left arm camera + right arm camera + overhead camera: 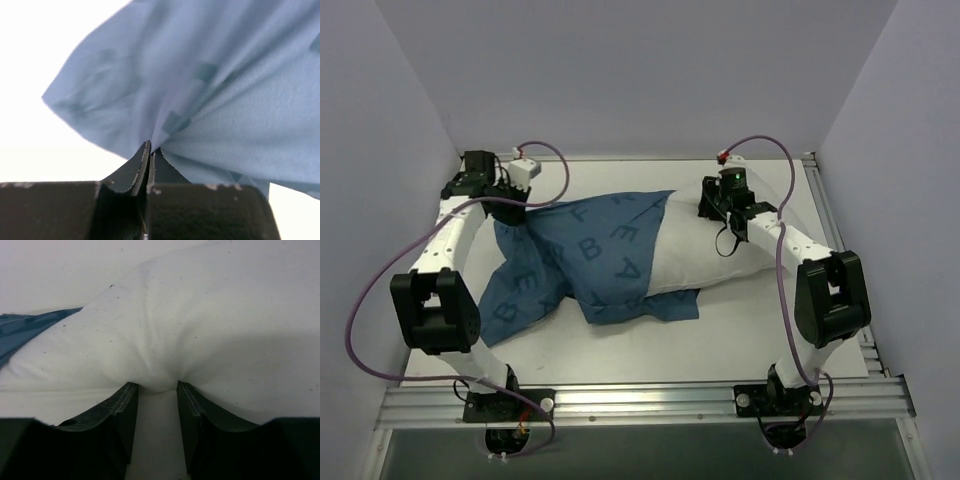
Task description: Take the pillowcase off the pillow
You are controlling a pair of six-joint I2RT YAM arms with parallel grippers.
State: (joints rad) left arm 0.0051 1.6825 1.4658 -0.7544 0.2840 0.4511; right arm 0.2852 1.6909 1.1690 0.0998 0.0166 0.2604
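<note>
Gripping a pinch of the pillowcase (210, 90) with the left end effector (149, 150), fingers pressed fully together, at the upper left of the top view; squeezing a bulge of the pillow (200, 315) with the right end effector (156, 387), jaws partway apart, at upper right; covering only the pillow's left half, mid-table (740, 340), leaving the right half bare.

A white table (720, 345) fills the middle of the scene, its surface matte and pale. Along the table's near edge runs a ribbed aluminium rail (640, 402), and a second metal rail (833, 215) borders its right side. Plain lavender-grey walls rise behind the table (640, 70) and at its left (370, 150) and right (910, 150).
</note>
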